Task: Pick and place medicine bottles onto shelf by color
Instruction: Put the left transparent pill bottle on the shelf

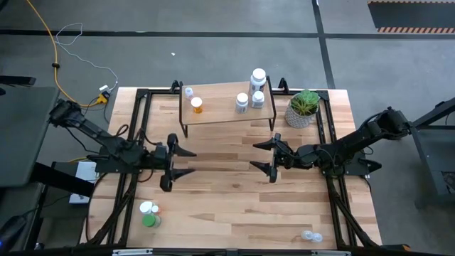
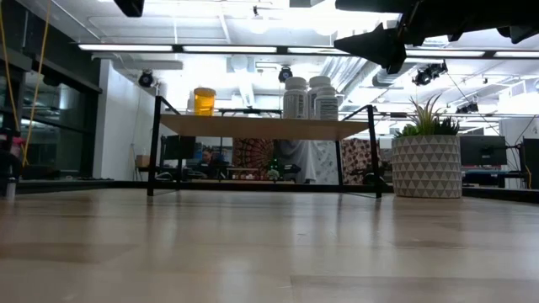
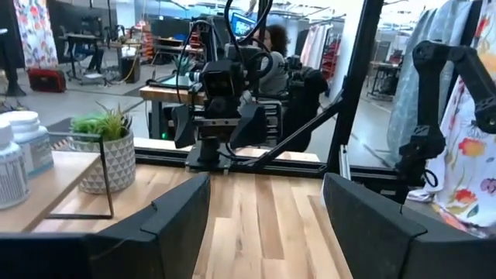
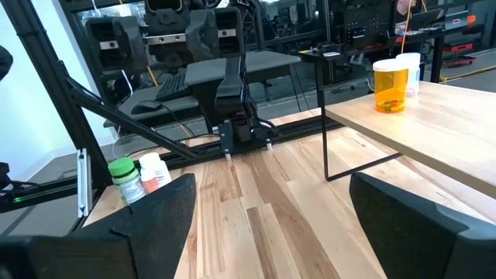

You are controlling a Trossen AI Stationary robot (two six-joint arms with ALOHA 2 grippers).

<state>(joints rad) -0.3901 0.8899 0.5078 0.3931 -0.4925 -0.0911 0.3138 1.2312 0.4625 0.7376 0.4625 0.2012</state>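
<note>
Green bottle (image 4: 124, 178) shows in right wrist view — low view hides it.

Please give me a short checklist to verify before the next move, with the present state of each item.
1. Left gripper open and empty: ok.
2. Right gripper open and empty: ok.
3. Shelf has free room on its board: ok, bare wood between the orange bottle and the white bottles.
4. Green bottle at the near left edge is free to grasp: cannot tell, a white-capped bottle stands close against it.
5. Clear bottle at the near right edge is upright: not ok, it seems to lie on its side.
</note>
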